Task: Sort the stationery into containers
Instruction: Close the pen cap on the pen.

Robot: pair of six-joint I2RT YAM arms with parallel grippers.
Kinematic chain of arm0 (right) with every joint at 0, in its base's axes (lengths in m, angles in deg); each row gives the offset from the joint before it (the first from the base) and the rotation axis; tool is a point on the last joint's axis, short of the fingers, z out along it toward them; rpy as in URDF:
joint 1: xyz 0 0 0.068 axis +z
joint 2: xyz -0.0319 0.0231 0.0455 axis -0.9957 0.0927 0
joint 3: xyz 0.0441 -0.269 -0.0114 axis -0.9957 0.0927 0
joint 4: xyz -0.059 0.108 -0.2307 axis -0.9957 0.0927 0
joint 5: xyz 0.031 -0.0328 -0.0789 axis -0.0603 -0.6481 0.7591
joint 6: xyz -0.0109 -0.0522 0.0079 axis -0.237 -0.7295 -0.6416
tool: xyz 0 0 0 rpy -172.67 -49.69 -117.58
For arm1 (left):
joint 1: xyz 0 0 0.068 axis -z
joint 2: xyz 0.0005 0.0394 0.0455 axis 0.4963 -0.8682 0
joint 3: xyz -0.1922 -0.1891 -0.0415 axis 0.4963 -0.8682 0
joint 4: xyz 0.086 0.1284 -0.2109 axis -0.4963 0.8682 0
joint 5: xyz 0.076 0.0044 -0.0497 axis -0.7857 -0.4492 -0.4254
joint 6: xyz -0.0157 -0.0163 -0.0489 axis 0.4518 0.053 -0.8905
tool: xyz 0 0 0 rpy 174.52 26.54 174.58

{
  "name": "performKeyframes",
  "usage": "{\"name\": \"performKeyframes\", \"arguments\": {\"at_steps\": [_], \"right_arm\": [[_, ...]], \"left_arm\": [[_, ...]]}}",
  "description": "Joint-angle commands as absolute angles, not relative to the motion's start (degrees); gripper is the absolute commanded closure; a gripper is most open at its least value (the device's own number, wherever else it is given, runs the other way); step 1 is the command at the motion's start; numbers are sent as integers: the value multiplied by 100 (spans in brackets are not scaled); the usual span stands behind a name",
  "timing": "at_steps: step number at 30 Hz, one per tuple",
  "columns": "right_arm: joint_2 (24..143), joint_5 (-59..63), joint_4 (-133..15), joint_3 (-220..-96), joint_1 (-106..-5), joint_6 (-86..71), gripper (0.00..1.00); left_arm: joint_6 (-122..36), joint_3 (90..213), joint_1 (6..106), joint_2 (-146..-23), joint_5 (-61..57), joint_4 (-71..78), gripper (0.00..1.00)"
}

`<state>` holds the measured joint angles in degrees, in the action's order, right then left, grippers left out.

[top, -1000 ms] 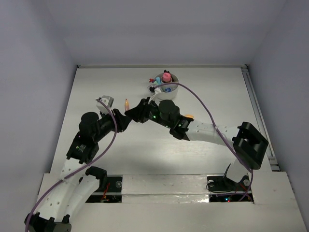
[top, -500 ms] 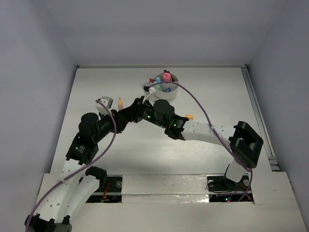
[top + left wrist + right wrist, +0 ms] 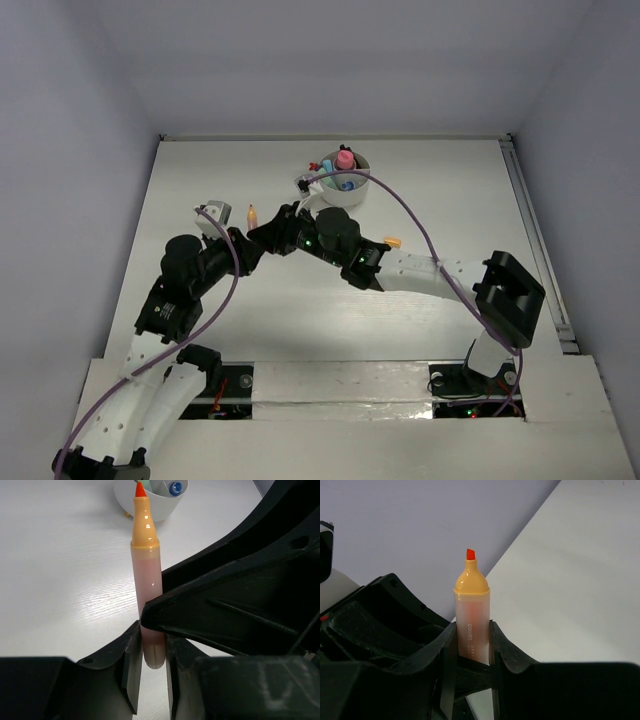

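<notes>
An uncapped orange highlighter (image 3: 251,214) with a translucent barrel stands upright above the table, left of the white cup (image 3: 333,198). My left gripper (image 3: 247,243) is shut on its lower end (image 3: 152,652). My right gripper (image 3: 266,231) is shut on the barrel just above (image 3: 471,605), and its finger (image 3: 210,610) crosses the left wrist view. The cup (image 3: 150,507) holds a pink piece (image 3: 345,159) and a blue one (image 3: 347,183).
A small orange piece (image 3: 392,241) lies on the table beside the right arm's forearm. The two arms meet over the table's left middle. Grey walls close in the table at the back and sides.
The right gripper has moved slightly left, still holding the highlighter. The highlighter has shifted slightly left and then stayed put.
</notes>
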<state>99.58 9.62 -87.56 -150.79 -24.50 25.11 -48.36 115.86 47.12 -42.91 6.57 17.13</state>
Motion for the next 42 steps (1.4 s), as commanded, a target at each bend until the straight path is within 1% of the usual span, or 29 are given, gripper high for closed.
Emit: {"name": "performKeyframes", "arguments": {"at_steps": [1,3,5,7,9,12,13,15,16,19,22,24,26,27,28,29,30,31,35,36,39,40,42], "right_arm": [[9952,662,-8684,-15005,-2246,2577,82],[9969,653,-8657,-14970,-2246,2594,82],[9952,653,-8666,-14847,-2246,2647,82],[9917,653,-8692,-14794,-2246,2673,81],[9882,653,-8684,-14741,-2246,2656,79],[9732,767,-8553,-14680,-2246,2560,57],[9671,820,-8500,-14653,-2341,2533,43],[9434,777,-8508,-14531,-2482,2585,33],[9337,611,-8577,-14373,-2683,2638,26],[8916,276,-8744,-14118,-3018,2849,21],[8459,327,-8561,-13819,-3309,2744,20],[8152,634,-8238,-13590,-3475,2551,22],[7949,1065,-7955,-13241,-3642,2445,37],[7843,1205,-7728,-13099,-3861,2445,47],[7625,1276,-7621,-12932,-3985,2445,66],[7536,1373,-7524,-12765,-4108,2462,82],[7439,1391,-7410,-12476,-4231,2480,94],[7360,1365,-7226,-12352,-4450,2480,100],[6903,1523,-6804,-11903,-4680,2428,100],[6858,1567,-6698,-11850,-4680,2401,99],[6980,1743,-6242,-11814,-4908,2217,81],[7042,1734,-6110,-11814,-4978,2164,69],[7304,1673,-6100,-11814,-5216,2067,56]], "left_arm": [[-4820,11653,4663,-4200,617,1234,83],[-4820,11653,4663,-4182,591,1234,87],[-4802,11653,4610,-4138,582,1225,100],[-4793,11653,4610,-4129,582,1225,100],[-4785,11653,4610,-4138,634,1208,100],[-4776,11644,4610,-4103,731,1182,100],[-4776,11635,4610,-4094,766,1164,100],[-4776,11618,4610,-4085,854,1138,100],[-4776,11609,4610,-4077,889,1129,100],[-4767,11609,4610,-4085,951,1111,100],[-4767,11609,4610,-4086,1021,1102,100],[-4767,11600,4610,-4085,1065,1085,100],[-4767,11600,4610,-4050,1135,1067,100],[-4767,11591,4610,-4050,1240,1041,100],[-4758,11591,4610,-4033,1293,1032,100],[-4758,11591,4610,-4024,1328,1023,100],[-4758,11591,4610,-4024,1433,997,100],[-4749,11591,4610,-4015,1521,971,100],[-4740,11556,4610,-3998,1847,874,100],[-4741,11556,4610,-4006,1987,848,100],[-4741,11539,4610,-4050,2137,812,100],[-4741,11539,4610,-4050,2146,812,100],[-4758,11530,4610,-4059,2155,803,100]]}}
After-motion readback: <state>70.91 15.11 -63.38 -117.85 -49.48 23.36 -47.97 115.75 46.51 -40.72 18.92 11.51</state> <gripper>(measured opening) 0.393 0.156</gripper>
